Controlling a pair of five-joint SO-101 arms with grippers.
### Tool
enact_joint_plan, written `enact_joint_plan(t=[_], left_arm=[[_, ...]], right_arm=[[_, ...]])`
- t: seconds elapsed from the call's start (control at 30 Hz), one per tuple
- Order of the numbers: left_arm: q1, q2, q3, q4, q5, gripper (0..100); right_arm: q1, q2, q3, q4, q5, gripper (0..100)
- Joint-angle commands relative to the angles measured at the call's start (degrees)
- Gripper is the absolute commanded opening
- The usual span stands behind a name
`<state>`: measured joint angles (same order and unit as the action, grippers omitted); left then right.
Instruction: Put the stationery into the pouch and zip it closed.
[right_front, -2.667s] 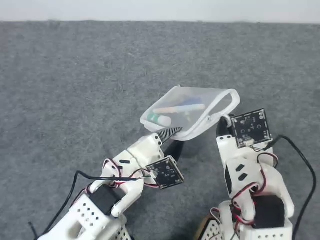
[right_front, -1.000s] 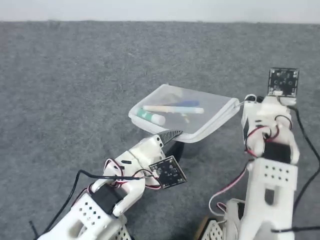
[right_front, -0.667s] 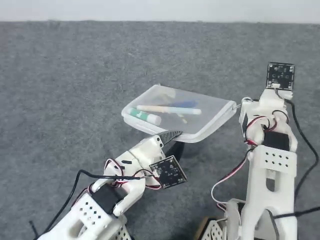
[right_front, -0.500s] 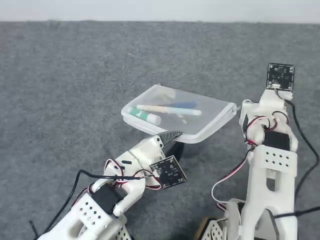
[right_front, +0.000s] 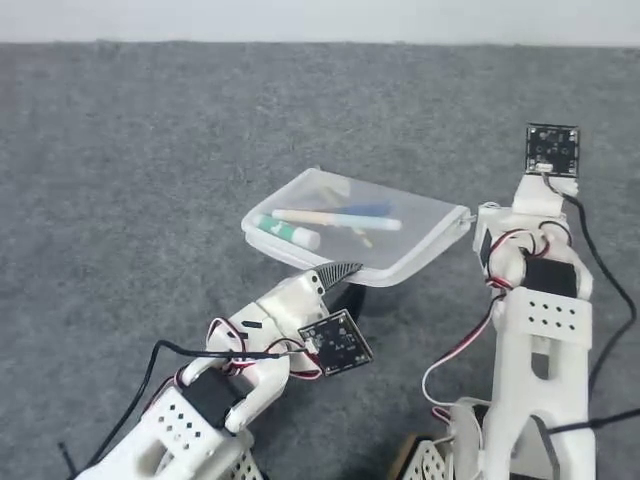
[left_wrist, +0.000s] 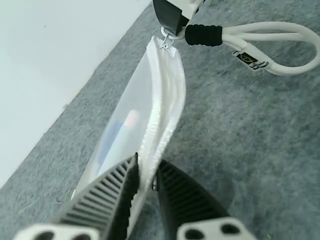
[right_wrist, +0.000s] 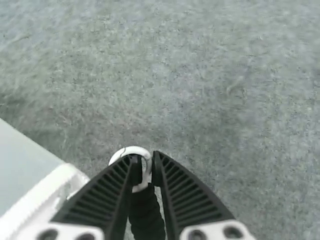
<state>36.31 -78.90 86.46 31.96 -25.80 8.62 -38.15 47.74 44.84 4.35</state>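
Observation:
The translucent pouch (right_front: 400, 240) lies tilted on the grey mat, its near edge raised. Inside it are a green-and-white stick (right_front: 285, 232) and a pale pen with a blue end (right_front: 340, 218). My left gripper (right_front: 343, 276) is shut on the pouch's near zipper edge (left_wrist: 162, 115), pinching it between the ribbed fingers (left_wrist: 115, 187). My right gripper (right_front: 474, 214) is at the pouch's right corner, shut on the zipper pull's cord (right_wrist: 132, 153). In the left wrist view the right gripper (left_wrist: 172, 22) holds the pull (left_wrist: 164, 41) at the far end of the zipper, with a white cord loop (left_wrist: 260, 40) hanging beside it.
Grey carpet-like mat (right_front: 150, 150) covers the table, with a pale wall strip (right_front: 300, 20) at the back. Both arm bases (right_front: 530, 400) stand at the front edge.
The right arm swung from the pouch's front out to its right corner, drawing the zipper pull along. The pouch flattened and shifted left. Almost nothing moved in the last half second.

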Motion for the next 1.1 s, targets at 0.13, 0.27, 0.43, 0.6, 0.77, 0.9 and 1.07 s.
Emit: enact_joint_plan(t=[0.13, 0.27, 0.43, 0.6, 0.77, 0.9, 1.07], left_arm=[[-6.59, -1.05, -4.62, -0.18, 4.75, 1], [-9.49, -1.05, -6.11, -0.26, 7.74, 1], [-13.36, -1.05, -7.87, -0.26, 11.69, 1], [-16.0, -1.05, -9.27, -0.18, 13.8, 1], [-16.0, -1.05, -9.71, 0.0, 15.65, 1], [-16.0, -1.05, -11.3, 2.2, 16.88, 1], [-15.91, -1.05, -14.64, 8.44, 23.12, 13]], right_arm=[[-1.98, -0.04, -1.41, -0.4, -0.53, 0.9], [-5.23, 0.04, 0.44, -0.48, -0.7, 0.9], [-10.51, 0.66, 1.58, -0.48, -0.7, 0.9], [-14.99, 0.57, 5.63, -4.79, 0.97, 0.9], [-18.51, 0.13, 9.32, -8.57, 3.96, 1.0], [-19.82, 0.57, 9.32, -8.57, 4.04, 1.0], [-20.0, 0.57, 9.41, -8.4, 4.13, 1.0]])
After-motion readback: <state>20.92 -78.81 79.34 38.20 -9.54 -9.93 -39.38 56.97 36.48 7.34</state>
